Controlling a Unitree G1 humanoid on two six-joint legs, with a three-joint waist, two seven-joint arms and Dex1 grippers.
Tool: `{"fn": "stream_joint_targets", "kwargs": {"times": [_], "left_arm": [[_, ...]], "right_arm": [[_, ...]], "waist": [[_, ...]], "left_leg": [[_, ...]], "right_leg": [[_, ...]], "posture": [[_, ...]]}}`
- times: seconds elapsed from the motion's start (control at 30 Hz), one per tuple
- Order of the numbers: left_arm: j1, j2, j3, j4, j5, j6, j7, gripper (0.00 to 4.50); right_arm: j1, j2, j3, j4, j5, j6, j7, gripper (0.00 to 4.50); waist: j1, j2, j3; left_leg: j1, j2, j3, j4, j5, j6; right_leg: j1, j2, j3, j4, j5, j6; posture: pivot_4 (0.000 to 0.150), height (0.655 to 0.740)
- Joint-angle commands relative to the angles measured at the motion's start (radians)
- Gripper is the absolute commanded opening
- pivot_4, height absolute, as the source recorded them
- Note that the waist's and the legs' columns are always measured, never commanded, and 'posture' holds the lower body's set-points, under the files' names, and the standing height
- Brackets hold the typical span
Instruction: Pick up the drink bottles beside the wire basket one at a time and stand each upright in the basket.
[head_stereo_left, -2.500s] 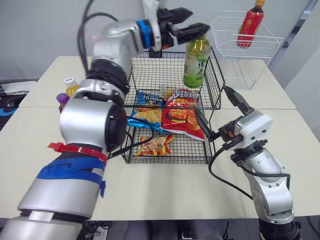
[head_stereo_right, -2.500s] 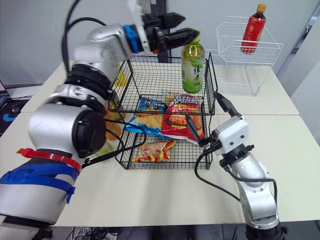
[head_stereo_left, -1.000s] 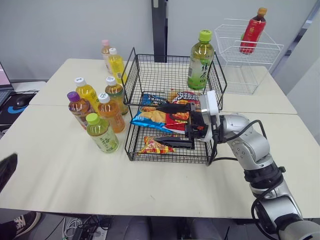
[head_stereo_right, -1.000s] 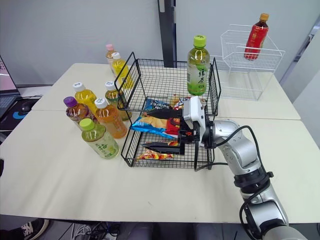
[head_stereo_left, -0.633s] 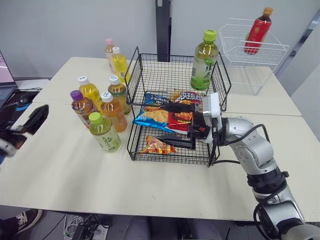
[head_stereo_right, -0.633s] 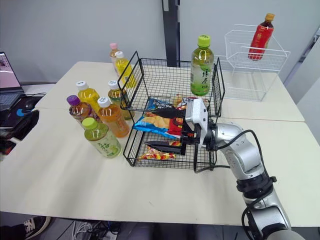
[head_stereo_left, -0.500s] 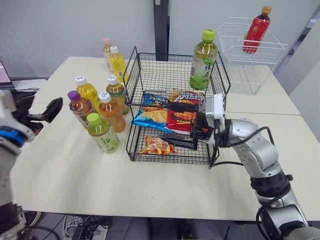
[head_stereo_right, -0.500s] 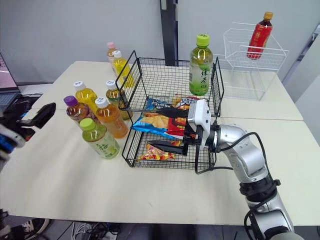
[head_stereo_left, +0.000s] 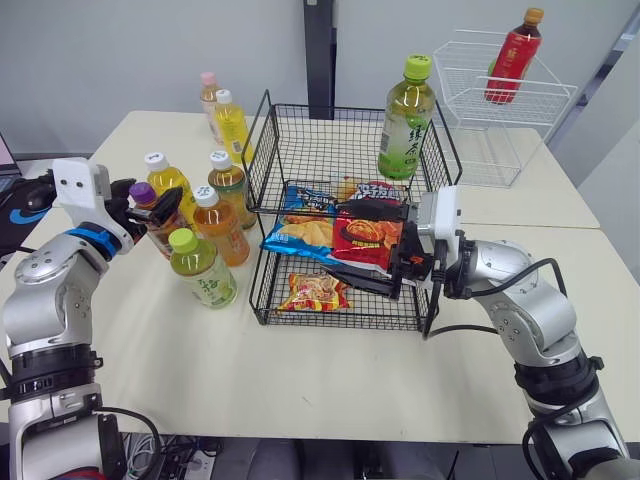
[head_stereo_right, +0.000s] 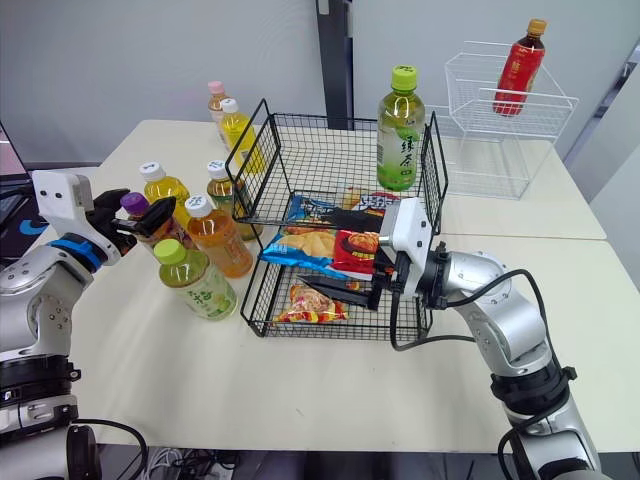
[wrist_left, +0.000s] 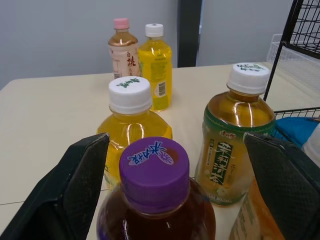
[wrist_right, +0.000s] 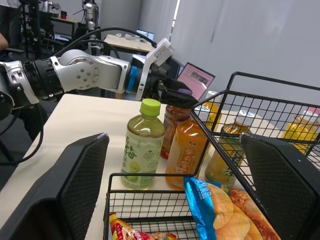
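Crowding is the main hazard. The pale green plastic bottle with the lime cap (head_stereo_left: 202, 272) stands nearest on the cream surface (head_stereo_left: 300, 380). It is just beside the orange drink bottle with a white cap (head_stereo_left: 218, 228), and both stand close to the dark tea bottle with the purple cap (wrist_left: 155, 165).

The left gripper (head_stereo_left: 145, 200) straddles that purple cap, with its fingers spread wide to either side, clear of it and holding nothing. If they close at cap height, the hold on the round neck would likely be shallow, and the bottle could slip or swing when lifted. If they come lower, a finger might shove the orange bottle or the yellow bottle with a white cap (head_stereo_left: 165, 178) over. The left forearm bends in from the robot's left, roughly level, with the gripper aimed towards the black two-tier wire basket (head_stereo_left: 262, 150).

The right arm folds across from the right. The right gripper (head_stereo_left: 333, 241) is wide open and empty, one finger farther back than the other by the snack packets (head_stereo_left: 365, 235) in the lower tier. Whether its fingers are inside the wire I cannot tell, but they could snag there.

Farther back, a green tea bottle with a lime cap (head_stereo_left: 404, 120) stands upright in the upper tier. A bottle carried in low could strike the rim or tip it.
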Motion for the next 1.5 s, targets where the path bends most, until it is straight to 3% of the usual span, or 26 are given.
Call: {"fn": "stream_joint_targets", "kwargs": {"times": [0.03,0.17,0.4,0.77,1.07,1.2,1.3,1.5], "left_arm": [[-0.011,0.003,-0.009,-0.001,0.020,-0.026,-0.002,4.46],[-0.017,0.005,-0.013,0.012,0.029,-0.029,0.000,3.58],[-0.024,0.009,-0.002,0.028,0.042,-0.028,0.016,1.35],[0.010,0.060,0.109,-0.070,-0.043,0.015,0.006,1.34],[0.021,0.259,0.259,-0.279,-0.269,0.231,-0.158,1.34],[-0.110,0.394,0.282,-0.279,-0.378,0.354,-0.176,1.34],[-0.281,0.452,0.214,-0.238,-0.418,0.388,-0.184,1.34],[-0.657,0.405,-0.016,-0.120,-0.415,0.413,-0.246,1.34]], "right_arm": [[-0.003,-0.009,-0.028,-0.050,0.011,0.000,-0.011,4.50],[-0.005,-0.014,-0.032,-0.049,0.013,0.003,-0.010,4.50],[-0.007,-0.010,-0.029,-0.038,0.011,-0.005,-0.004,4.50],[-0.002,0.003,-0.031,-0.028,0.011,-0.022,-0.001,4.50],[0.003,0.036,-0.043,-0.023,-0.019,-0.096,-0.031,4.50],[0.008,0.057,-0.058,-0.023,-0.048,-0.149,-0.069,4.50],[0.013,0.068,-0.067,-0.023,-0.076,-0.188,-0.103,4.50],[0.012,0.091,-0.087,-0.020,-0.137,-0.244,-0.181,4.50]], "waist": [[0.000,0.000,0.000],[0.000,0.000,0.000],[0.002,0.000,0.000],[-0.004,-0.001,0.000],[-0.002,-0.007,0.005],[0.000,-0.008,0.006],[0.005,-0.009,0.008],[0.010,-0.009,0.009]], "left_leg": [[0.000,0.000,0.000,0.000,0.000,0.000],[0.000,0.000,0.000,0.000,0.000,0.000],[0.000,0.000,0.000,0.000,0.000,0.000],[0.000,0.000,0.000,0.000,0.000,0.000],[-0.002,0.000,-0.001,0.000,0.000,0.000],[-0.002,0.000,-0.002,0.000,0.000,0.000],[-0.002,0.000,-0.003,0.000,0.000,0.000],[-0.002,-0.001,-0.002,0.001,0.001,-0.002]], "right_leg": [[0.000,0.000,0.000,0.000,0.000,0.001],[0.000,0.000,0.000,0.000,0.000,0.001],[0.000,0.000,0.000,0.000,0.000,0.001],[0.000,0.000,0.000,0.000,0.000,0.001],[0.000,0.000,-0.002,-0.004,0.000,0.001],[0.000,0.000,-0.002,-0.004,0.000,0.002],[0.000,0.000,-0.003,-0.004,0.000,0.002],[0.002,0.000,-0.002,-0.004,0.000,0.002]], "posture": [[0.150,0.7400],[0.150,0.7400],[0.150,0.7400],[0.150,0.7400],[0.150,0.7400],[0.150,0.7400],[0.150,0.7400],[0.150,0.7400]]}}
